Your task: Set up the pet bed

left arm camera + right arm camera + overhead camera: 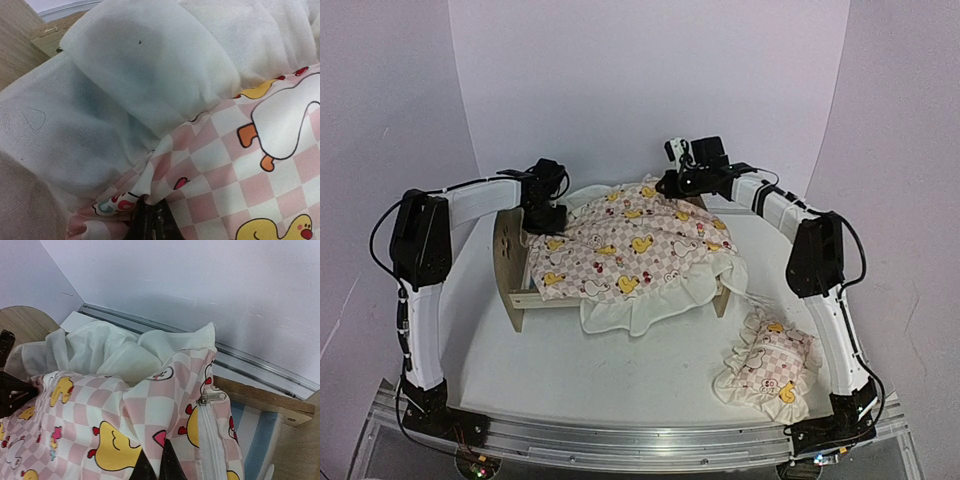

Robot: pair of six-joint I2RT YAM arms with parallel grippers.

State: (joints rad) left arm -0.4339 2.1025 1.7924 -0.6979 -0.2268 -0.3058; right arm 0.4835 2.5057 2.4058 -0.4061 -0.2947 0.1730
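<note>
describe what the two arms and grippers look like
They match: the left arm and right arm have white tubular links joined by bulky black joint housings, with thin black cables looping alongside. Black bases sit on a silver rail. The left gripper and right gripper are black.

The bed (506, 255) is pale matt wood. The quilt (630, 250) is soft printed cloth with a white frill (150, 75) (faintly see-through); its zip (210, 440) has a shiny metal pull (212, 397). The pillow (768, 365) is the same cloth. The rail (640, 440) is brushed metal.
</note>
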